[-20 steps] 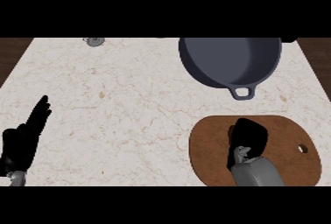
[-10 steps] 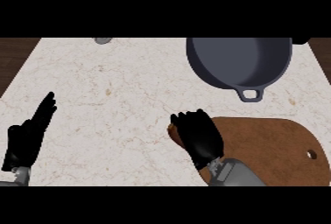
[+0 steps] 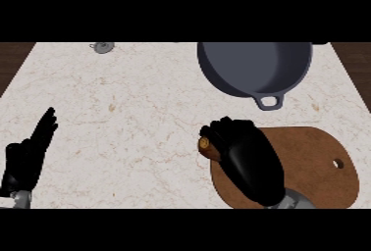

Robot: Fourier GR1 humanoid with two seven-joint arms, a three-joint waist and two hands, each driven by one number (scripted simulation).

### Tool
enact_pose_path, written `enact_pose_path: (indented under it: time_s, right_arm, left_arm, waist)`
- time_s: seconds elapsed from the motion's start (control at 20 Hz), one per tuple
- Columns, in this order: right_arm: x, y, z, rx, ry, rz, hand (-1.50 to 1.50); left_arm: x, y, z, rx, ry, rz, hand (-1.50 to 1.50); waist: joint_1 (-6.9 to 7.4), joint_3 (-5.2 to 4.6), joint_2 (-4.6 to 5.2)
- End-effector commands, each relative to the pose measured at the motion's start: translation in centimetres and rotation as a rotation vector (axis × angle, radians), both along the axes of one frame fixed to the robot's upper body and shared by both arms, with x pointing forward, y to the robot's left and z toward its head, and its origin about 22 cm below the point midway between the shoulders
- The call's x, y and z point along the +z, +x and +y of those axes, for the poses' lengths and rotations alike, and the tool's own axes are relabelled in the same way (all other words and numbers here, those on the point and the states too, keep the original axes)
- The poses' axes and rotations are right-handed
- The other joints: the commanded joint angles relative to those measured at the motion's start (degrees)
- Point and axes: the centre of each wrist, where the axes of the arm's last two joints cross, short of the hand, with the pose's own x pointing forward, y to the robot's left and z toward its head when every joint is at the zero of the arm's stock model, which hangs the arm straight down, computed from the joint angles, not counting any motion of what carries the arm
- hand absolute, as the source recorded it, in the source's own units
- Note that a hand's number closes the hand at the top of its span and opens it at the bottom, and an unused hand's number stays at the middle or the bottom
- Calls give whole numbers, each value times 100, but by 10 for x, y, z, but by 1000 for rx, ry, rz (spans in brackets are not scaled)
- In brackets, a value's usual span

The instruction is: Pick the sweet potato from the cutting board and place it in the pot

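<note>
A brown sweet potato (image 3: 209,148) is held above the left edge of the round wooden cutting board (image 3: 319,166); only its left end shows. My right hand (image 3: 243,152) holds it with fingers curled around it, hiding most of it. The dark grey pot (image 3: 255,63) with a looped handle stands at the counter's back right, apart from the hand. My left hand (image 3: 25,159) rests open at the lower left edge, fingers pointing up.
A small grey round object (image 3: 103,46) sits at the counter's back edge, left of the pot. Dark wood shows past the counter's left and right ends. Pale marble counter (image 3: 130,108) stretches between the two hands.
My right hand has moved from left of the board back onto its left edge, carrying the sweet potato. The view shifted slightly. The left hand stayed put.
</note>
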Motion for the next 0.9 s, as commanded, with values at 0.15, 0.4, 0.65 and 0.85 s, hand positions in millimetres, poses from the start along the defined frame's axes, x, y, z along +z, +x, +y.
enact_pose_path:
  time_s: [0.15, 0.4, 0.65, 0.85]
  right_arm:
    - [27, 8, -35, 69, 277, -82, 150]
    - [38, 41, -66, 88, 367, -67, 150]
    - [43, 76, -72, 80, 401, -75, 150]
    - [80, 119, -81, 102, 443, -58, 150]
  left_arm:
    - [7, 5, -4, 2, 14, -11, 0]
    - [0, 1, 3, -8, -16, -3, 0]
    - [16, 2, 13, -2, 3, -5, 0]
    - [0, 8, 3, -21, -7, -7, 0]
  waist:
    - [8, -6, 13]
    - [26, -9, 20]
    - [43, -10, 14]
    - [80, -11, 28]
